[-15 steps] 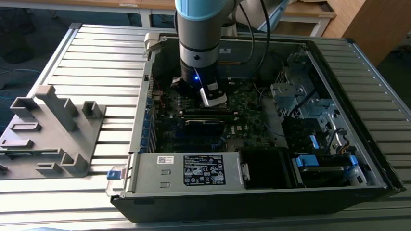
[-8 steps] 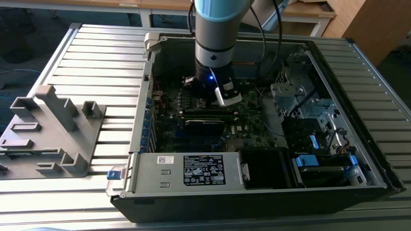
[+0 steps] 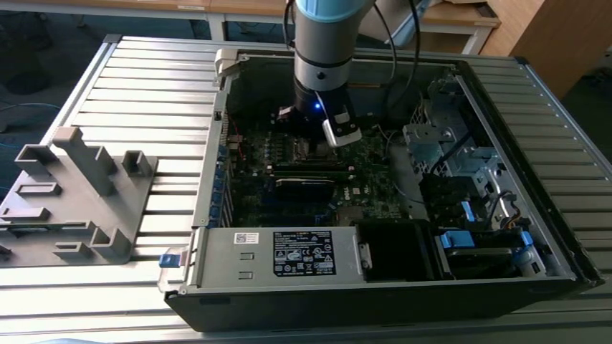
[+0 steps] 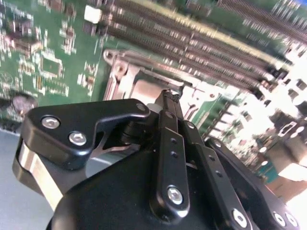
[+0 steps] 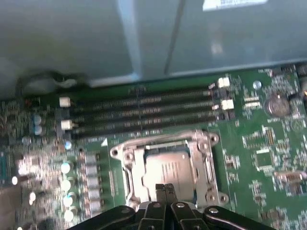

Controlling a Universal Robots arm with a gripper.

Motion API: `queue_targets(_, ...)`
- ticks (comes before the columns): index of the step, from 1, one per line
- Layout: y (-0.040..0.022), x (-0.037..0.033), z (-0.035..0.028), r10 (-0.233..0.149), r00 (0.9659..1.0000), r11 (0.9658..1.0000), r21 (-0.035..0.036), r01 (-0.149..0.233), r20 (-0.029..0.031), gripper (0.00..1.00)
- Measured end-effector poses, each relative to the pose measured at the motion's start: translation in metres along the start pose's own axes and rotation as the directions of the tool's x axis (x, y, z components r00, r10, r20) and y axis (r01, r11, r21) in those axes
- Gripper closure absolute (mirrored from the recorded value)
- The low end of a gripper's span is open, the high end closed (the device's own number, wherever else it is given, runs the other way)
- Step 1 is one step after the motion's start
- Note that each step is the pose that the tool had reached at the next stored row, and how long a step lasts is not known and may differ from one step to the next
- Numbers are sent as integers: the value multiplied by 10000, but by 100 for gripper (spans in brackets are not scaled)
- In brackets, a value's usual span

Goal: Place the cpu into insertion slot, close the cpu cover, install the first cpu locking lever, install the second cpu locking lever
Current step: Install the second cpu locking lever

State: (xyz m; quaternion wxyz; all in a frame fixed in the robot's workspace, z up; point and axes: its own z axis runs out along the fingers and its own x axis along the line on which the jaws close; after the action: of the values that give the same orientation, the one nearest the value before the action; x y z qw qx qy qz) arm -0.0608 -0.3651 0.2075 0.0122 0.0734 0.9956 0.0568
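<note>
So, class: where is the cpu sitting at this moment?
In the first wrist view the cpu lies in the socket under the cpu cover, beside the memory slots, with the tool closed just above it.

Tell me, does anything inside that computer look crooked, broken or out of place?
Nothing stands out. The cpu lies flat and square in its socket, the cpu cover framing it evenly. The claw, fingers together, hangs right over the chip's edge.

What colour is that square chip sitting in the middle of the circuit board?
The cpu has a dull silver-grey metal top, seen best in the first wrist view, framed by the silvery cpu cover.
</note>
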Motion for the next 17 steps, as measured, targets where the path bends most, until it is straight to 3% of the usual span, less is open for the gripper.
queue_targets(5, 80, 5, 10, -4, 10000, 10000, 6, 4, 0, 89)
queue_targets(17, 95, -24, -46, -2, 10000, 10000, 9, 2, -18, 89)
